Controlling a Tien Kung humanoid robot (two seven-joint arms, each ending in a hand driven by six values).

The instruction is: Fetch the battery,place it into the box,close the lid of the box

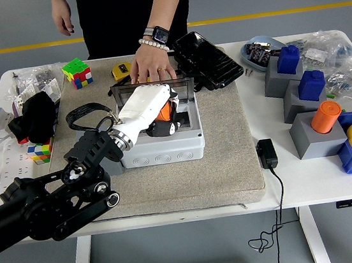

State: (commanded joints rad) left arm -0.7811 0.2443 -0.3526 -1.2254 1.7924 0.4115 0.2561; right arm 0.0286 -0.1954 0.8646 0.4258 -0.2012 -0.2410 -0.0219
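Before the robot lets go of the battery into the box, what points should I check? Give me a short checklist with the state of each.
1. Orange battery held by left hand: ok.
2. Battery over the opening of the grey box: ok.
3. Lid open: ok.
4. Person's hand away from the lid: not ok, it rests on the lid's far edge.
5. Box interior free under the battery: cannot tell, the hand hides it.
6. Right hand available for closing: cannot tell, it is out of view.
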